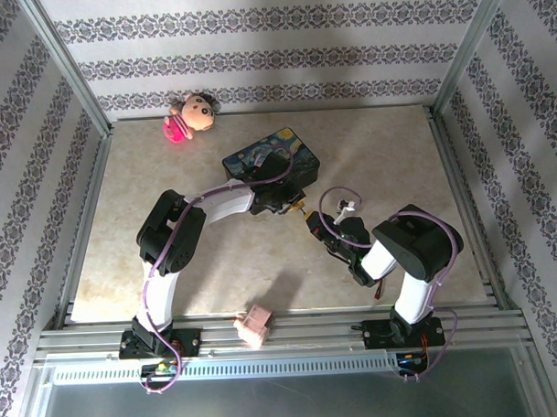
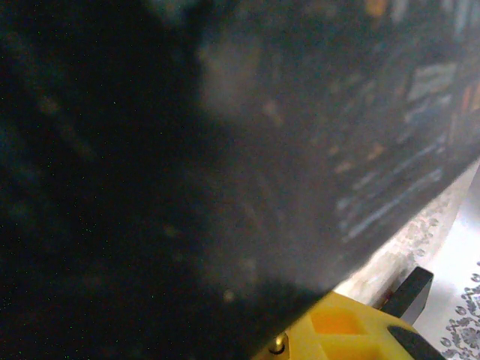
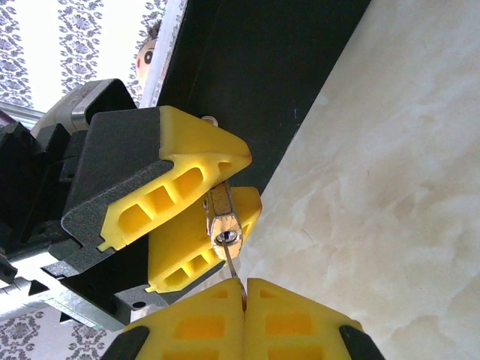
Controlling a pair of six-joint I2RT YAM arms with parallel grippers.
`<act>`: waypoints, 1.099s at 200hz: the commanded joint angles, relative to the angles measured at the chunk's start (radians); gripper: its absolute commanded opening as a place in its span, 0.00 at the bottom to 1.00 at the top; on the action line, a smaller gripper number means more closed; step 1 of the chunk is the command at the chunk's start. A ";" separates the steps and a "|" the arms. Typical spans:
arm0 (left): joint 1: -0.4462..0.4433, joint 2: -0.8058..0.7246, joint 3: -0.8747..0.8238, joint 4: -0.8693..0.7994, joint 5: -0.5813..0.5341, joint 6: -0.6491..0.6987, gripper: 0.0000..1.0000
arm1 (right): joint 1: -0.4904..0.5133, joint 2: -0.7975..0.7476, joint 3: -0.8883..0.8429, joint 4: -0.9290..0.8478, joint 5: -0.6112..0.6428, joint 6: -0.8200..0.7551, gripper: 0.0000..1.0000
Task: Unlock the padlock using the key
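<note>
Closest in, right tool (image 3: 244, 291), fingers pressed together on the thin key (image 3: 233, 264), tip at the keyhole. Just beyond, left tool (image 3: 229, 187) pinching the brass padlock (image 3: 220, 210), over mid worktop (image 3: 390, 187), just beside the near right corner of the dark painted box (image 3: 255, 75). Far left, a doll (image 1: 191, 115); at the near edge, a small pink block (image 1: 255, 325).
</note>
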 commanded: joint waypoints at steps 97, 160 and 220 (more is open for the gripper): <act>-0.004 0.036 -0.040 -0.064 0.105 -0.087 0.21 | -0.001 0.045 0.048 0.029 0.034 0.030 0.00; -0.004 0.036 -0.051 -0.058 0.115 -0.086 0.21 | -0.007 0.046 0.071 0.028 0.019 0.057 0.00; -0.004 0.028 -0.050 -0.068 0.119 -0.077 0.20 | -0.017 0.024 0.071 0.029 0.025 0.055 0.00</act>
